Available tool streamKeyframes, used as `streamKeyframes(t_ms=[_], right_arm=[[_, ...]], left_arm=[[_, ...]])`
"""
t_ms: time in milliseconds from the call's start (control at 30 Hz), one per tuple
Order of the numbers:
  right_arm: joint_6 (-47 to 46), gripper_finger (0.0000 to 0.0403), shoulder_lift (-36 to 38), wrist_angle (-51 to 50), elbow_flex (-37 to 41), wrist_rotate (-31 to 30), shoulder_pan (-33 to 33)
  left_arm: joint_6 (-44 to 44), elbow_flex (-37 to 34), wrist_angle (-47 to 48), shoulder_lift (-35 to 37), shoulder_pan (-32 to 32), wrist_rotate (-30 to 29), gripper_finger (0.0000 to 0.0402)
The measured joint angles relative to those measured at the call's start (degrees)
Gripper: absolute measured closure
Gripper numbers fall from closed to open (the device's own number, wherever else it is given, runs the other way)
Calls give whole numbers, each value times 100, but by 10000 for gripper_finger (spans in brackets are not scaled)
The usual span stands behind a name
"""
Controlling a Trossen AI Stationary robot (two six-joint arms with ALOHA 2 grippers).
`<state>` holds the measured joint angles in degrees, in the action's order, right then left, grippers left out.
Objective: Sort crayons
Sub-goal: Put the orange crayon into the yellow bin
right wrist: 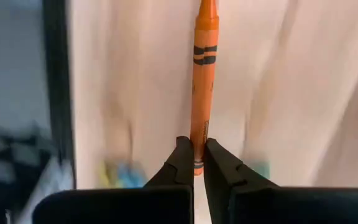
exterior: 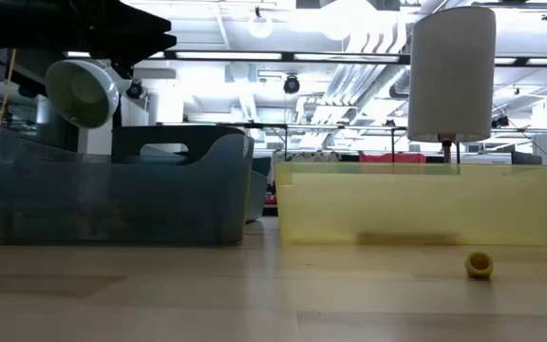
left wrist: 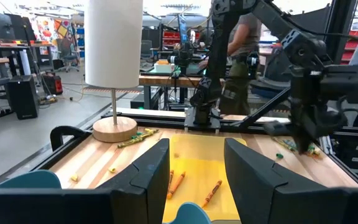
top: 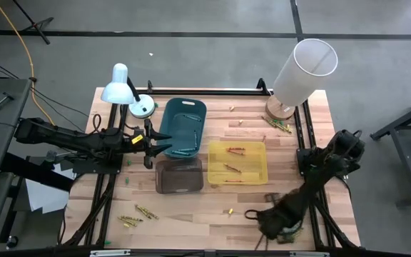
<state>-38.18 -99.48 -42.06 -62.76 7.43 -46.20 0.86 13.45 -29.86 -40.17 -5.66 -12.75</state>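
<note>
My right gripper (top: 266, 214) is near the table's front edge, right of the middle. It is shut on an orange crayon (right wrist: 202, 74). My left gripper (top: 159, 146) is open and empty over the near end of the teal bin (top: 183, 127); its fingers (left wrist: 148, 171) face the yellow bin (left wrist: 197, 155). Orange crayons (top: 235, 150) lie in the yellow bin (top: 257, 171). Loose crayons lie on the table at the front left (top: 138, 214), the front middle (top: 228, 211) and the far right (top: 277, 126). My right gripper pinches the orange crayon at its blunt end (right wrist: 197, 149) between its two fingertips. The crayon sticks out ahead, in line with the fingers, with its pointed end away from them. I cannot tell whether it touches the table.
A smoky grey bin (top: 179, 175) stands near the teal one, left of the yellow bin. A white desk lamp (top: 123, 89) stands at the far left and a lamp with a white shade (top: 302, 68) at the far right. Bare wood lies in front of the bins.
</note>
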Motion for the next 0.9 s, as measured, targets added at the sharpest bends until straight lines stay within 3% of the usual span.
streamKeyframes(t_ms=[233, 400, 600, 733, 900], right_arm=[[1609, 402, 2, 2754, 261, -2243, 846], [3081, 402, 11, 3800, 268, -3496, 1409], [3576, 402, 13, 3624, 268, -3738, 1953], [3551, 402, 203, 2928, 268, -3769, 2094], [3030, 403, 876, 1817, 283, -4321, 2052]], left_arm=[[1, 0, 2, -1, 0, 0, 261], [2, 0, 2, -1, -1, 2, 261], [47, 0, 29, 0, -1, 35, 261], [48, 0, 170, 1, -1, 119, 261], [48, 0, 282, -1, -1, 127, 261]])
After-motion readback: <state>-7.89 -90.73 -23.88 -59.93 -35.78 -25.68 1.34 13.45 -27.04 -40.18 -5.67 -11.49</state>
